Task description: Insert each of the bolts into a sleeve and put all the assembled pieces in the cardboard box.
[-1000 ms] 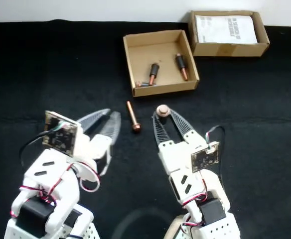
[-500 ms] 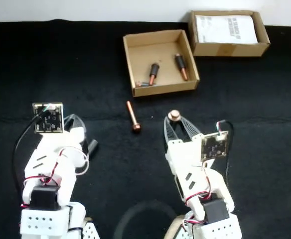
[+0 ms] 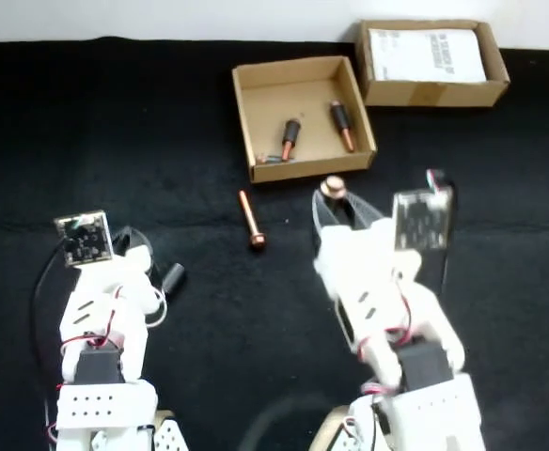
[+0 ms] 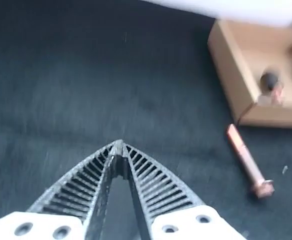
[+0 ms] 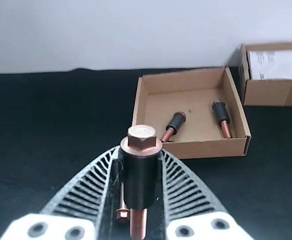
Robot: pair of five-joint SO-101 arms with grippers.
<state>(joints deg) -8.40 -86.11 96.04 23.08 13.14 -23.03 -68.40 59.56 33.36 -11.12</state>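
**Just short of the cardboard box [image 3: 298,169], a drop could miss**

Released here, the assembled piece [image 3: 332,188] would likely land on the table [image 3: 500,207], since the right gripper [image 5: 140,151] holds it outside the box's front wall. Its bolt [image 5: 144,139] might also slip from the sleeve [image 5: 137,180]. Well off the box's front-left corner, the left gripper [image 4: 120,150] is closed on nothing. Just before the front wall lies a loose bolt [image 3: 250,219]. Right of it, the right gripper clamps the piece head-up.
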